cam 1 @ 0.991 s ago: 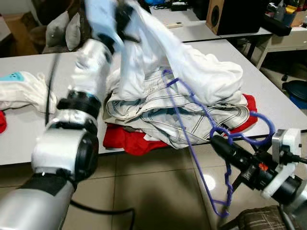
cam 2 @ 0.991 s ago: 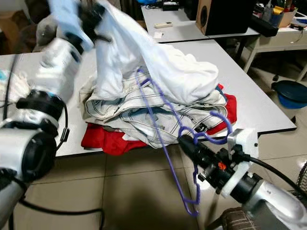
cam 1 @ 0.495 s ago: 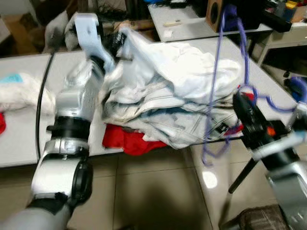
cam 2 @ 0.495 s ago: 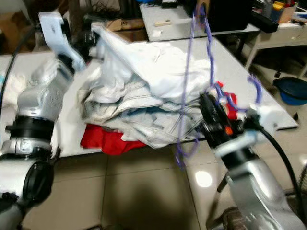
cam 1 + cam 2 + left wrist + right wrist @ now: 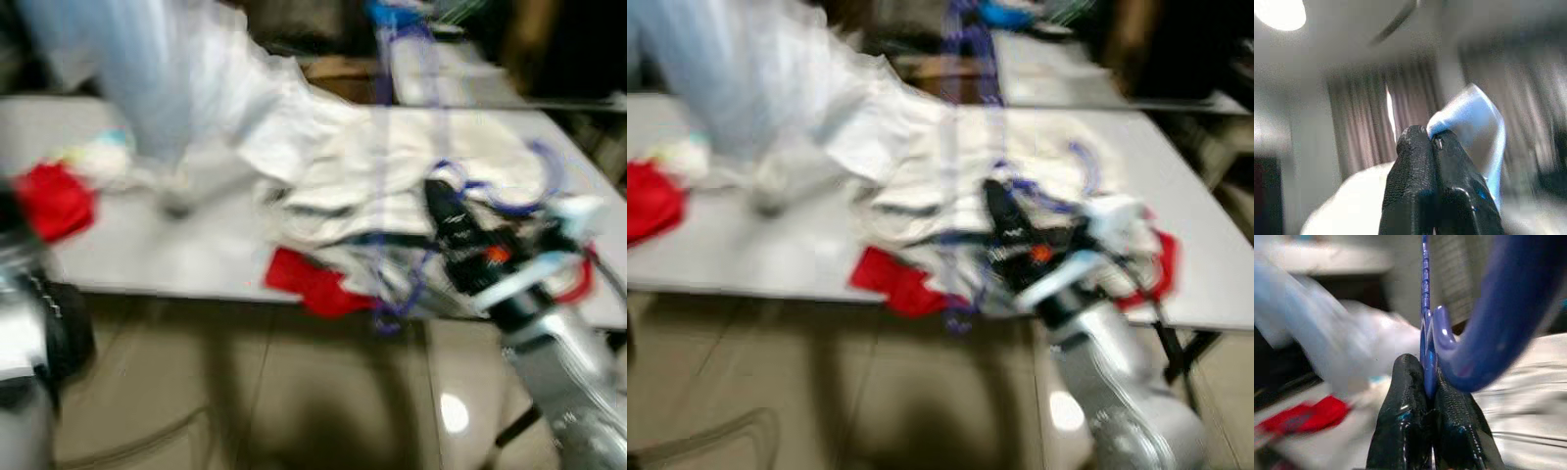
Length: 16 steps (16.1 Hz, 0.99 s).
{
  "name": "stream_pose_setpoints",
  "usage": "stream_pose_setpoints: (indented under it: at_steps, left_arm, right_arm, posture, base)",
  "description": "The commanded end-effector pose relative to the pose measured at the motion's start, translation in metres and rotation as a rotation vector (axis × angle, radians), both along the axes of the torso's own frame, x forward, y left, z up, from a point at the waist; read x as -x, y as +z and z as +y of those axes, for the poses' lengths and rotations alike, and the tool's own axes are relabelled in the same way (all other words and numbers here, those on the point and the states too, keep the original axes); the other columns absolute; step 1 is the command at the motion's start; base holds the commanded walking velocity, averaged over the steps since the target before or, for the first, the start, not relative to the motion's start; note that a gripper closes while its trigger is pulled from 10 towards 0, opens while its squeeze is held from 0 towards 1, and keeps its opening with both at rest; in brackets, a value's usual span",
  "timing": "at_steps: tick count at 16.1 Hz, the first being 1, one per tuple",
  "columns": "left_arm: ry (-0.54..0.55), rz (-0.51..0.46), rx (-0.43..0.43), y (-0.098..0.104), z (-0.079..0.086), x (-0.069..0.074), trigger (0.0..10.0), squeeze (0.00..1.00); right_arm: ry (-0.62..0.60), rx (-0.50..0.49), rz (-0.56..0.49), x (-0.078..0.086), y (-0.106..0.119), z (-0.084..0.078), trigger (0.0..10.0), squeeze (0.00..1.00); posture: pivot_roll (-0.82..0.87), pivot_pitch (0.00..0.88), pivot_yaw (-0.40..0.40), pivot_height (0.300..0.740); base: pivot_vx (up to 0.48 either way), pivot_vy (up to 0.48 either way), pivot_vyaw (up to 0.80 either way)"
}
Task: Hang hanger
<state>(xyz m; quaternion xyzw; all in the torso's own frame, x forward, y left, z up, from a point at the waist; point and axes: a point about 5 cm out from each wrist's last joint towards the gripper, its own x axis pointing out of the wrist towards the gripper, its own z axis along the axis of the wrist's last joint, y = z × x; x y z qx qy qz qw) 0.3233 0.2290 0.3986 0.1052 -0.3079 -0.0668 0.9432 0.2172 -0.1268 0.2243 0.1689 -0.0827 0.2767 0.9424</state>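
**Blurred table scene, hanger clamped in right gripper**

Grey table (image 5: 147, 264) runs across the head views, everything smeared by motion blur. On it sits a pile of white clothes (image 5: 392, 186), with a red garment (image 5: 313, 284) poking out at the near edge and another red cloth (image 5: 54, 196) further to the left. Tiled floor (image 5: 245, 392) below.

Right gripper (image 5: 1427, 382) is over the near side of the pile, fingers (image 5: 1400, 421) pinched tight on the purple hanger (image 5: 392, 69). Hanger frame stands up above the pile; its hook (image 5: 1498, 308) curls close by the fingers in the right wrist view. Lower part of the frame dangles past the table edge.

Left gripper (image 5: 1431, 139) is raised high, fingers closed on a fold of the pale blue-white garment (image 5: 167, 78), which hangs down towards the left part of the table. Curtains (image 5: 1361, 127) and a ceiling light (image 5: 1278, 12) sit behind it, blurred.
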Motion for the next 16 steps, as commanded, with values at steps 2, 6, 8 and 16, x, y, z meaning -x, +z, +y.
stream_pose_setpoints:
  at_steps: [2, 6, 8, 16]
  left_arm:
    - [-0.126, 0.07, 0.052, -0.012, -0.021, 0.004, 10.0, 0.0]
    - [-0.323, 0.254, 0.1, -0.057, -0.054, 0.023, 10.0, 0.0]
    - [-0.389, 0.557, -0.091, -0.102, -0.061, 0.034, 10.0, 0.0]
    - [-0.22, 1.357, -0.381, -0.278, -0.033, 0.098, 10.0, 0.0]
  right_arm:
    - [0.047, 0.019, -0.004, 0.001, 0.0, 0.003, 10.0, 0.0]
    - [0.13, 0.017, 0.004, 0.005, -0.002, 0.008, 10.0, 0.0]
    - [0.147, 0.022, 0.009, 0.006, -0.004, 0.009, 10.0, 0.0]
    - [0.212, 0.05, 0.063, 0.014, -0.017, 0.012, 10.0, 0.0]
  posture:
    - [0.07, 0.0, -0.006, 0.74]
    - [0.07, 0.0, -0.016, 0.74]
    - [0.08, 0.0, -0.02, 0.74]
    - [0.07, 0.0, -0.005, 0.74]
  base:
    - [0.0, 0.0, 0.79]
    - [0.0, 0.0, 0.79]
    - [0.0, 0.0, 0.79]
    - [0.0, 0.0, 0.79]
